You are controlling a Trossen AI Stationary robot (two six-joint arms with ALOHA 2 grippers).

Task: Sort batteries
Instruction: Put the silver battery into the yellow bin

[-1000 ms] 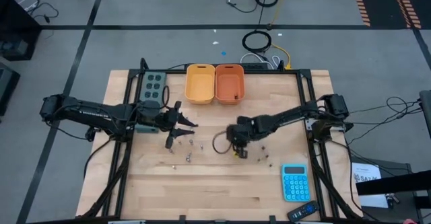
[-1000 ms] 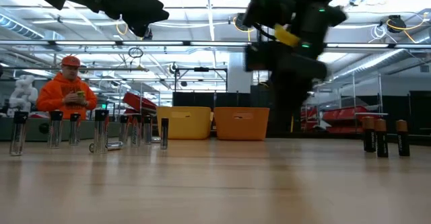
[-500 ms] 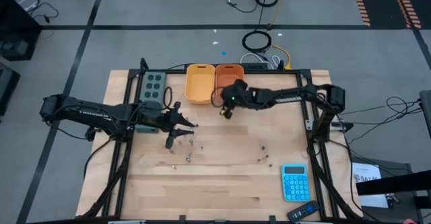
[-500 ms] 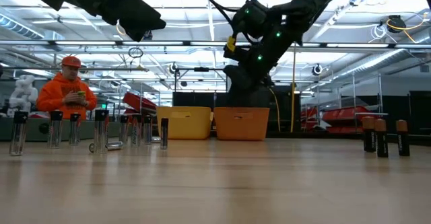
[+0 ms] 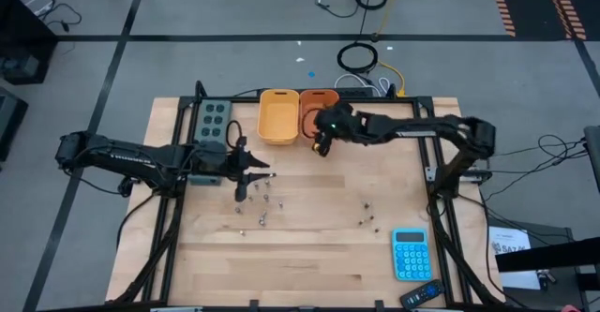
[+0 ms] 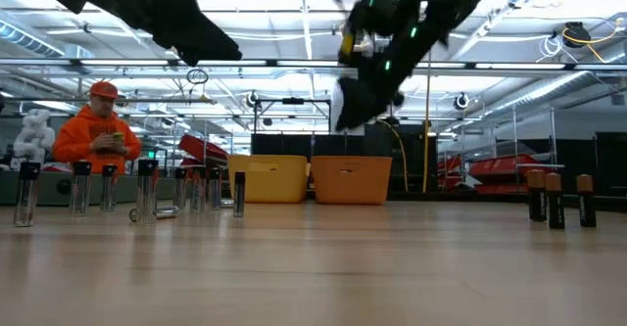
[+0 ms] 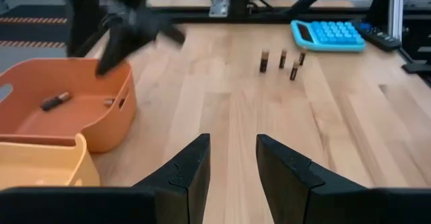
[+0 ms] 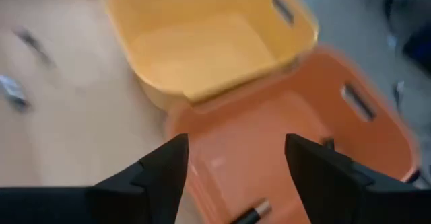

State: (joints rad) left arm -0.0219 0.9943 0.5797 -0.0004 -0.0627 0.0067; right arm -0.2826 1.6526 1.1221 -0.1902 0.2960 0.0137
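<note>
Right pincer point(image 5: 321, 146) spread wide and holding nothing, hovering over the near rim of the orange bin point(image 5: 320, 113), a battery point(image 8: 248, 215) lying inside it. At its nine o'clock sits the yellow bin point(image 5: 277, 115), touching the orange one. Left pincer point(image 5: 246, 185), fingers narrowly parted and empty, hangs over the bench point(image 5: 309, 265) just above the loose batteries point(image 5: 262, 215). More batteries point(image 5: 367, 218) stand at five o'clock, near the blue calculator point(image 5: 409, 253).
</note>
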